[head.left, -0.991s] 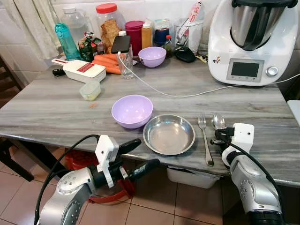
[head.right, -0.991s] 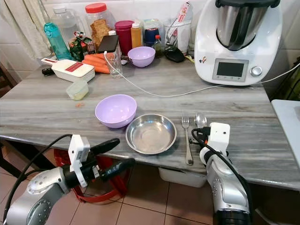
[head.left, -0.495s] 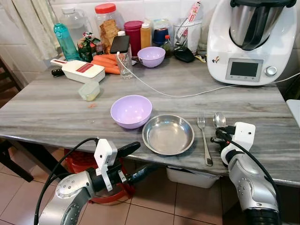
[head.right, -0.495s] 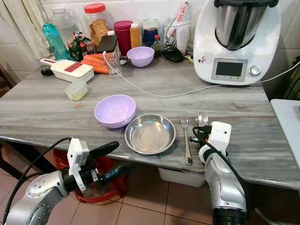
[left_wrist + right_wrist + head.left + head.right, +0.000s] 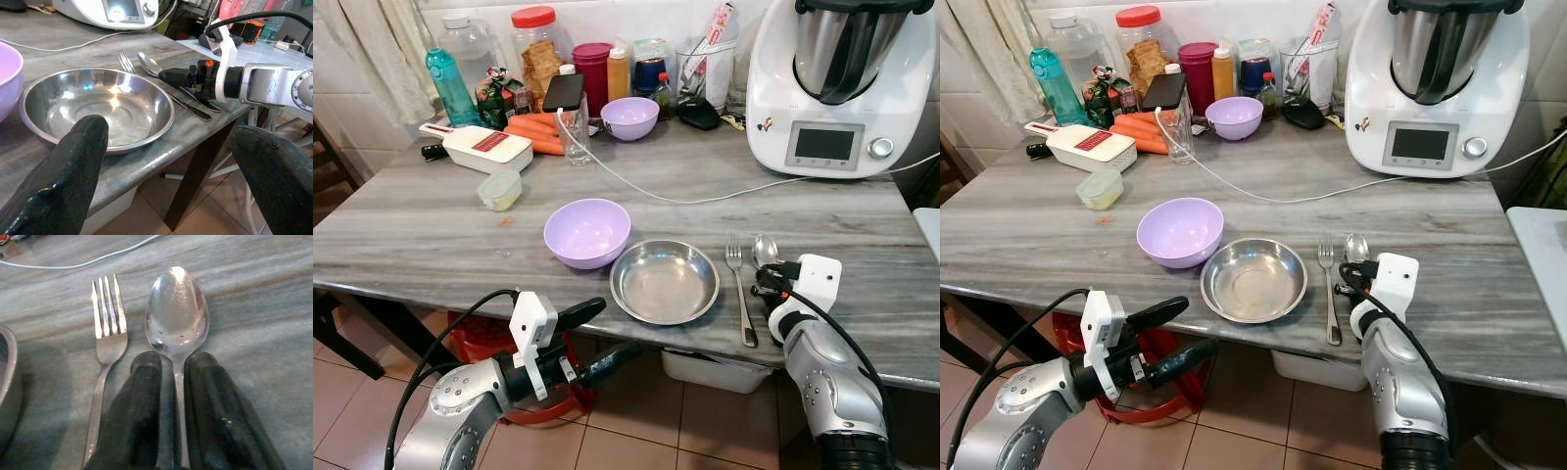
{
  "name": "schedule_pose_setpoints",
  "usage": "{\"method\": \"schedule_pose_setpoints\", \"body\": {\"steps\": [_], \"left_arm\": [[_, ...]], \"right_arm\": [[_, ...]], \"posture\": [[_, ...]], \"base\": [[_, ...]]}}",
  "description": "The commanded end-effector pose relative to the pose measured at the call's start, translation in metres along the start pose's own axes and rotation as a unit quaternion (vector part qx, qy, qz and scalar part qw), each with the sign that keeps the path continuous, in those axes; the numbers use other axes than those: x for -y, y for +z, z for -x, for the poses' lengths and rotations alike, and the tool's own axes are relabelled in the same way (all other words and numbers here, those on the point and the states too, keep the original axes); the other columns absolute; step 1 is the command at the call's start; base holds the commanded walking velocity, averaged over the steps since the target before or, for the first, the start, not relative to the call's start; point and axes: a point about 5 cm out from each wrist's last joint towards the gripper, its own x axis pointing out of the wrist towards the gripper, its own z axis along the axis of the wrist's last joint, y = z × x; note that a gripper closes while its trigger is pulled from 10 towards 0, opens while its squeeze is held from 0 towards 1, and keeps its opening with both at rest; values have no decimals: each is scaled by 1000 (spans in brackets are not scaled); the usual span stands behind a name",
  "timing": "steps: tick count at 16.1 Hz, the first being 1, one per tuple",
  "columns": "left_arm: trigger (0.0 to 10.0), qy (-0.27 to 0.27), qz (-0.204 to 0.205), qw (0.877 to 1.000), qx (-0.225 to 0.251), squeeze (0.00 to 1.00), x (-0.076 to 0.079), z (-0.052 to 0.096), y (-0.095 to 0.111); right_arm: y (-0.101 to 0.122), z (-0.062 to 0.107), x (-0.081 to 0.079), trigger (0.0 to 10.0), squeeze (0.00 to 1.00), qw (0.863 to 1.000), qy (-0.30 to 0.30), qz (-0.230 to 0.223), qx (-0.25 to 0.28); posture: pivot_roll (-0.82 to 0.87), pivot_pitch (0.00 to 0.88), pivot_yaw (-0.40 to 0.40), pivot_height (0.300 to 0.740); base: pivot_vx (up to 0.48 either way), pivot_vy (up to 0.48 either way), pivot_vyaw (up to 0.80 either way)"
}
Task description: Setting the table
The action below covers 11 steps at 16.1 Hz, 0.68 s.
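On the grey stone table (image 5: pixel 431 230) a steel plate (image 5: pixel 665 282) lies near the front edge. A purple bowl (image 5: pixel 588 232) touches its left rim, and a fork (image 5: pixel 740 284) and a spoon (image 5: pixel 765 251) lie side by side to its right. My right gripper (image 5: pixel 770 284) rests on the table, shut on the spoon's handle. In the right wrist view its fingers (image 5: pixel 144 396) flank the handle just behind the spoon's bowl (image 5: pixel 177 313), beside the fork (image 5: pixel 108 318). My left gripper (image 5: pixel 602 336) hangs open just in front of the table's front edge, left of the plate (image 5: pixel 98 105), holding nothing.
A white kitchen machine (image 5: pixel 837 83) stands at the back right, and its cable (image 5: pixel 685 198) crosses the table. At the back left are jars, carrots (image 5: pixel 536 132), a small purple bowl (image 5: pixel 630 117) and a lidded tub (image 5: pixel 500 188). A red object (image 5: pixel 480 338) and a white bin (image 5: pixel 715 372) sit under the table.
My left gripper has stayed in front of the table edge. My right gripper has edged slightly left and forward with the spoon. The plate, bowl and fork have kept their places.
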Motion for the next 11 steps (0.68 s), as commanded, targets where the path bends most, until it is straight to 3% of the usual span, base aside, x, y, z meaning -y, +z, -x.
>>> {"method": "schedule_pose_setpoints", "body": {"steps": [1,4,5,7,8,11], "left_arm": [[10000,-2,-6,1000,-10,0,-1,2,-2],[10000,-2,-5,1000,-9,0,-1,2,-4],[10000,-2,-4,1000,-7,0,-2,2,-5],[10000,-4,-1,1000,-6,0,-1,2,-5],[10000,-7,2,1000,-4,0,-2,1,-5],[10000,-15,5,1000,-3,0,-1,0,-6]], "right_arm": [[-14,1,5,10000,1000,999,-11,-4,-37],[-4,4,7,10000,1000,1000,-9,1,-16],[13,9,3,10000,1000,1000,7,1,25],[24,12,1,10000,1000,998,18,3,53],[39,17,-2,10000,1000,995,28,13,100],[54,29,2,10000,1000,984,-10,57,169]], "posture": [[-118,3,104,740],[-118,2,102,740],[-121,0,102,740],[-121,0,101,740],[-129,0,101,740],[-133,0,99,740]], "base": [[0,0,0],[0,0,0],[0,0,0],[0,0,0],[0,0,0],[0,0,0]]}}
